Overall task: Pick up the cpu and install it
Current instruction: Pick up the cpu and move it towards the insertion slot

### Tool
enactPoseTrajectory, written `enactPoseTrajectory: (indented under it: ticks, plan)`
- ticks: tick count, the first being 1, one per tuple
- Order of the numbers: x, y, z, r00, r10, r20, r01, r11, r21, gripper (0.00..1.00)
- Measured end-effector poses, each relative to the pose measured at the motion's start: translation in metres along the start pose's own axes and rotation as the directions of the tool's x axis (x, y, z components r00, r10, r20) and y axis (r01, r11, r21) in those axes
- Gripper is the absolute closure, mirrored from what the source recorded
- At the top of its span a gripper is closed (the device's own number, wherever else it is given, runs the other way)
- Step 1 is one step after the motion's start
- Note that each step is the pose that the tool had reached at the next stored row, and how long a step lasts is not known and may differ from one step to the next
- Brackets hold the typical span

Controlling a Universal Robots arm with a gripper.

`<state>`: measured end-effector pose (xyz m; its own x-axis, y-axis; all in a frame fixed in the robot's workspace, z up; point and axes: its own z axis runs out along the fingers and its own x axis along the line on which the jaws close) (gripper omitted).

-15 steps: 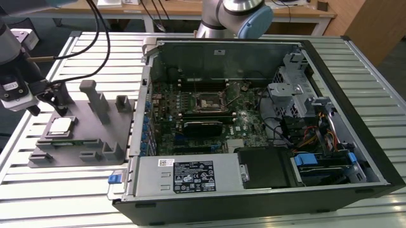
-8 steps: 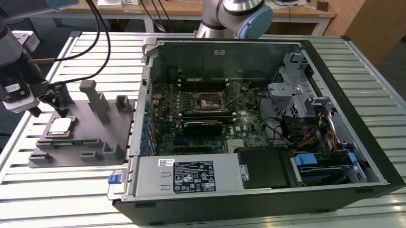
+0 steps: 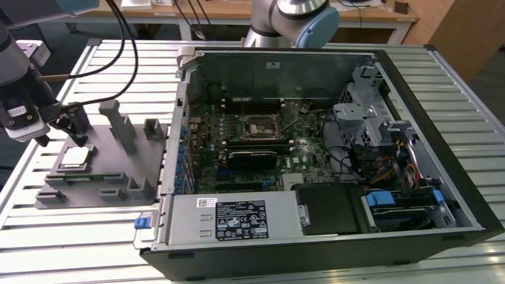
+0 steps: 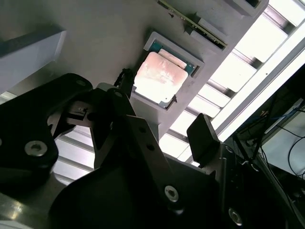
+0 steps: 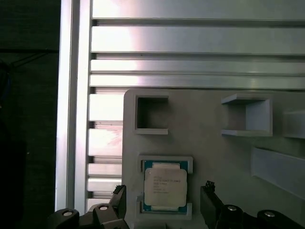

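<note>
The cpu [image 3: 75, 157] is a flat square chip with a pale metal top. It lies in a shallow framed pocket of the grey fixture tray [image 3: 118, 161], at the exterior view's left. My gripper [image 3: 61, 139] hangs just above it, open, one finger on each side of the chip. In the first wrist view the cpu [image 5: 165, 187] sits between the two dark fingertips [image 5: 119, 198] of the gripper [image 5: 164, 199]. In the second wrist view the cpu [image 4: 159, 76] glares bright in its pocket beyond the gripper [image 4: 164, 109]. Nothing is held.
An open computer case [image 3: 332, 248] lies to the tray's right in the exterior view, its motherboard socket [image 3: 256, 127] exposed among cables and drive cages. Upright posts [image 3: 122, 121] stand on the tray near the gripper. All of it rests on a slatted metal table [image 3: 63, 236].
</note>
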<state>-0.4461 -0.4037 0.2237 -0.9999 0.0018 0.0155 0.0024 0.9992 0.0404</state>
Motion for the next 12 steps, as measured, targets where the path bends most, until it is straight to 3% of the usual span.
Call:
enactPoseTrajectory:
  ticks: [7, 9, 12]
  plan:
    - [-0.0001, -0.0012, 0.0073, 0.9999, -0.013, -0.0004, 0.013, 0.9999, 0.0004, 0.28]
    - [-0.0002, -0.0011, 0.0097, 0.9999, -0.014, 0.0010, 0.014, 0.9999, 0.0047, 0.28]
    - [0.0002, -0.0012, 0.0125, 0.9998, -0.015, 0.0138, 0.014, 0.9999, 0.0084, 0.28]
